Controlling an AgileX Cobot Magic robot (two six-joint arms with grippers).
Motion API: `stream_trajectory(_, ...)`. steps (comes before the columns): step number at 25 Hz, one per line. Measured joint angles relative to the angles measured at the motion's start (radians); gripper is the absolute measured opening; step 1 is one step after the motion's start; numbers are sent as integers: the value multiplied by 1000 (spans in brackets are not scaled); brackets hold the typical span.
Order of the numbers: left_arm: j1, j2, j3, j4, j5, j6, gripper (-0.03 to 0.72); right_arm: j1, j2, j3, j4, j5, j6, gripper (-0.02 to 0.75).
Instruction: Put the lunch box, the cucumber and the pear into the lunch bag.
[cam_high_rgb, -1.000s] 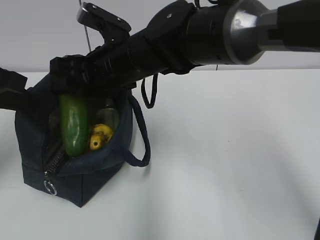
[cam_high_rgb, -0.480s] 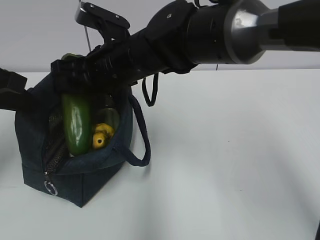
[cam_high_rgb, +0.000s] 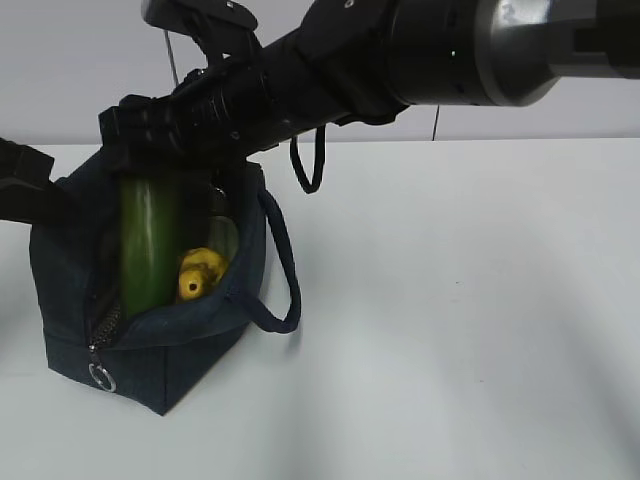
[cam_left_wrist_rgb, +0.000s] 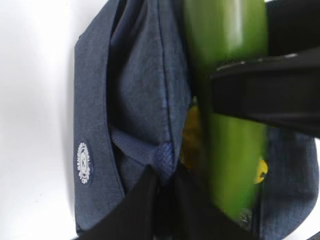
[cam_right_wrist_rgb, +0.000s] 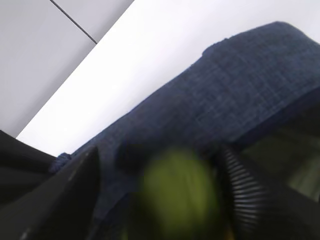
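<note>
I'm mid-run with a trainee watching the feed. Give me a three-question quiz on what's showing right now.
1. True or false: the pear is already inside the lunch bag.
2. Which gripper pinches the bag's fabric edge? A) left gripper B) right gripper C) neither
3. Fill in: the cucumber stands nearly ____ in the bag's opening, its lower end inside.

Key
1. True: it sits low in the opening, right of the cucumber.
2. A: its fingers are shut on a fold of the rim in the left wrist view.
3. Upright: its top is between the right gripper's fingers.
</note>
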Motion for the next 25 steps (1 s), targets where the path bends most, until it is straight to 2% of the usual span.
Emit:
stream_trajectory(4, 0, 0, 0, 0, 6, 0, 7, 0, 0, 0, -2, 2, 0, 597)
stream_trajectory(10, 0, -1, 0, 0, 15, 1, 7, -10, -37, 0, -17, 14, 0, 589)
stream_trajectory(15, 0, -1, 0, 0, 15, 1, 7, -57, -111, 0, -97, 62, 42, 498)
stream_trajectory(21, 0, -1, 0, 0, 15, 2, 7, -109, -165, 0, -308, 233, 160, 264)
stream_trajectory(25, 0, -1, 0, 0, 15, 2, 7, -109, -163, 0, -465, 369, 271, 237)
